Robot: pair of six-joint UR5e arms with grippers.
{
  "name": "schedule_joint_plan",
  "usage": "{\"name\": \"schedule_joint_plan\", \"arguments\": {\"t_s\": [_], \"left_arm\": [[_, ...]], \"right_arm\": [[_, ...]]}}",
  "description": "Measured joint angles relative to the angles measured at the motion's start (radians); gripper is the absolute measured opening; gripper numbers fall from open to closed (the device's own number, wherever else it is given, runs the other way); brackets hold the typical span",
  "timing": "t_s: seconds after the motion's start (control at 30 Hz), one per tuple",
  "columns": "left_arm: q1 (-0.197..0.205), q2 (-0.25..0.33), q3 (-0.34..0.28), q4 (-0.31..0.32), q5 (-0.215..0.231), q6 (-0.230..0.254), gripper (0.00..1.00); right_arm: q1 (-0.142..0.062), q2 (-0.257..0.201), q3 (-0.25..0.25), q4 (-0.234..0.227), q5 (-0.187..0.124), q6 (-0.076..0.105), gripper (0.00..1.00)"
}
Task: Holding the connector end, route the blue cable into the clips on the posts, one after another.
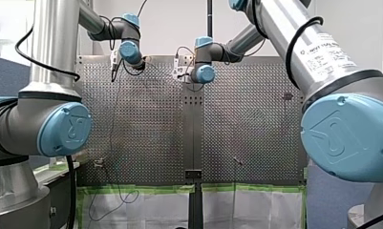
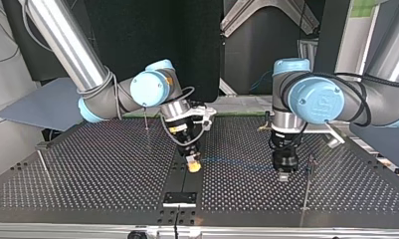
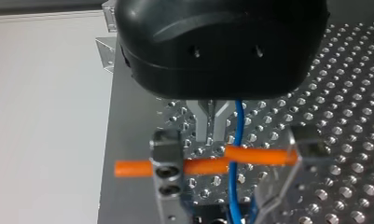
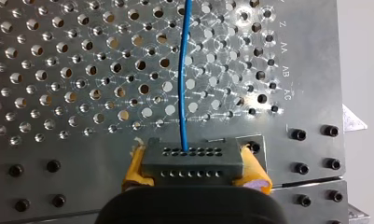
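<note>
Where the blue cable (image 4: 182,93) ends, it enters a small grey connector (image 4: 189,161) with rows of holes. My right gripper (image 4: 194,171) holds that connector squeezed between its yellow pads (image 4: 134,170), clamped on both sides. From the connector the cable runs straight ahead of the gripper, low over the perforated table (image 2: 112,169).

In the top view, this gripper points down over the table's dark centre strip (image 2: 184,174), towards the edge furthest from the arms' bases. The cable stretches along that edge as a thin blue line, just above the surface, to my left gripper (image 3: 233,158), which stands upright nearby.

In the left wrist view the cable passes beside that gripper's two metal fingers (image 3: 166,163). They stand close together and do not pinch it. Orange bars (image 3: 198,165) span the gap between two grey blocks, and the cable crosses these.

Just beside my left gripper, on the side away from my right one, a thin post (image 2: 306,191) rises from the table. A second post (image 2: 146,119) stands beyond my right arm. A third post (image 2: 42,162) stands near the table's side edge, well apart from both grippers.
</note>
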Motion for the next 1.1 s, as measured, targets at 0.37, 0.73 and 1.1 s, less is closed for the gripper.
{"name": "schedule_joint_plan", "arguments": {"t_s": [0.37,0.73,1.1], "left_arm": [[0.000,0.000,0.000,0.002,-0.001,-0.002,0.34],[-0.004,0.005,0.000,0.001,-0.031,-0.003,0.50],[-0.016,0.009,0.000,-0.001,-0.027,0.002,0.18]], "right_arm": [[0.000,0.000,0.002,0.006,0.000,0.000,0.00],[0.000,0.000,0.002,0.006,0.001,-0.001,0.00],[-0.001,0.000,0.002,0.006,0.001,0.000,0.00]]}}
